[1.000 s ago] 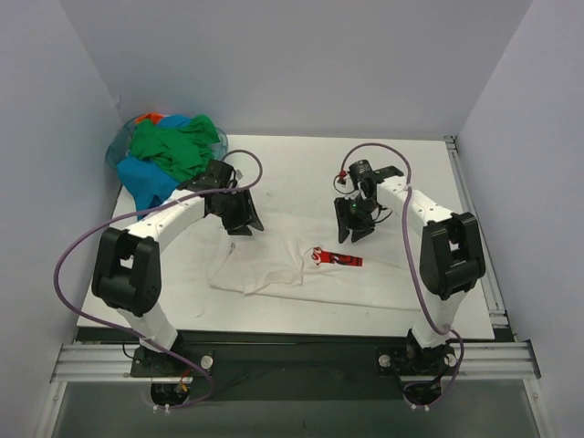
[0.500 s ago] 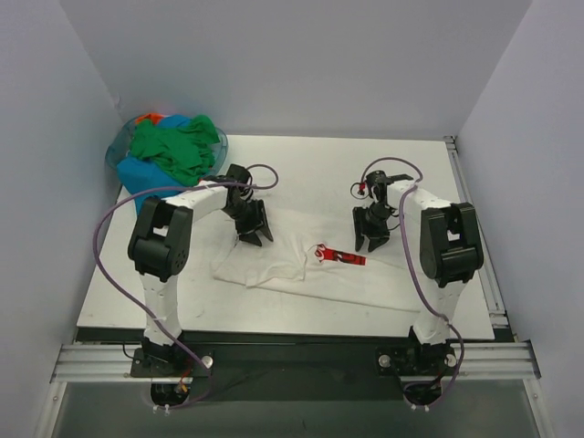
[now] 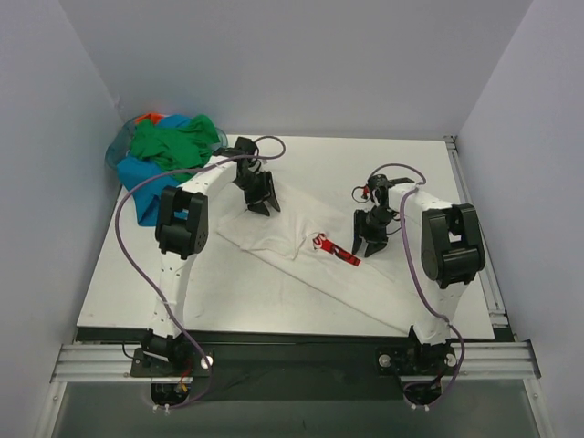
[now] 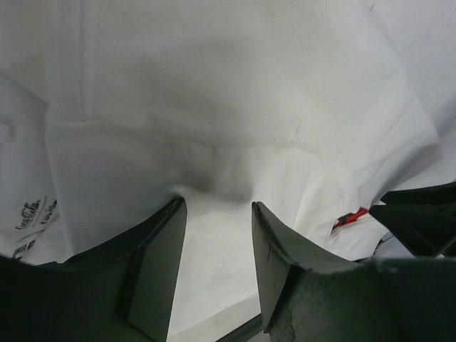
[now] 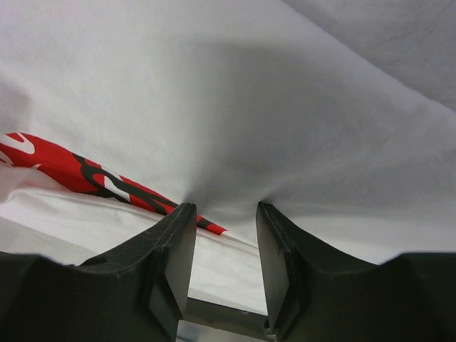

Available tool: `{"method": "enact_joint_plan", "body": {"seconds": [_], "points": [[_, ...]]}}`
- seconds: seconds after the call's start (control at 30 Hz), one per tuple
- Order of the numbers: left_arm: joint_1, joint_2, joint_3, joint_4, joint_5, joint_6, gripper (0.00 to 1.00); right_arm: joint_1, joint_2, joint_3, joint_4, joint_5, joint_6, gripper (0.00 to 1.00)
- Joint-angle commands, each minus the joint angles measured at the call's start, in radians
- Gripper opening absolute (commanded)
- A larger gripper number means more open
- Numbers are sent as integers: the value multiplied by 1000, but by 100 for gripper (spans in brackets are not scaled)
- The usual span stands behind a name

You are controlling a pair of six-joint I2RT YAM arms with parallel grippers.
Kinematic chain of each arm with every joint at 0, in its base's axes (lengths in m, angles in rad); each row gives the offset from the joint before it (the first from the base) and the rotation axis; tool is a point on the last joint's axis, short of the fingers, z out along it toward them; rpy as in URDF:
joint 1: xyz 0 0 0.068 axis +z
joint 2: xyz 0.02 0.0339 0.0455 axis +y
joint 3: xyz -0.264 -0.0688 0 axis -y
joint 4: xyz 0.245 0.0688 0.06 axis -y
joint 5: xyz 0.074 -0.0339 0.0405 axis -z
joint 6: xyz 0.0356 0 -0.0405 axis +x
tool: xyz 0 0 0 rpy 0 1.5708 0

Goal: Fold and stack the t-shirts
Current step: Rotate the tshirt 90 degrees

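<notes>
The white t-shirt (image 3: 274, 245) lies stretched slantwise across the table's middle, its red logo (image 3: 336, 250) showing at a fold. My left gripper (image 3: 260, 203) is part open on the shirt's far left edge. My right gripper (image 3: 365, 246) is part open on the cloth just right of the logo. In the left wrist view the gripper (image 4: 217, 203) has white cloth (image 4: 214, 85) puckered between its tips. In the right wrist view the gripper (image 5: 226, 206) is part open over taut white cloth (image 5: 249, 107), with the red logo (image 5: 64, 167) to the left. The green, blue, teal and orange shirts (image 3: 169, 155) are heaped at the far left corner.
The white table (image 3: 319, 164) is walled on three sides. The heap of shirts sits close behind the left arm. A metal rail (image 3: 474, 210) runs along the table's right edge.
My left gripper has moved back and right, drawing the shirt's edge with it. The right gripper has come down toward the logo. The shirt is now pulled into a long slanted band.
</notes>
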Motion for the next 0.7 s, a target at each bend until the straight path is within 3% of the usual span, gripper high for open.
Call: {"method": "enact_joint_plan", "body": {"seconds": [0.0,0.13,0.33,0.43,0.67], "points": [[17,124,122,-17,-94,48,53,4,-44,-22,-51,-48,58,40],[8,165,287,-21,-68,14,52,2,-92,18,-88,-18,58,40],[0,77,303,19,-57,-27,52,-16,-112,26,-118,2,15,40],[-3,-15,204,45,-59,-34,52,-26,-117,-10,-119,30,9,40],[-11,-214,-207,217,28,-92,52,-55,-91,-74,-99,81,21,40]]}}
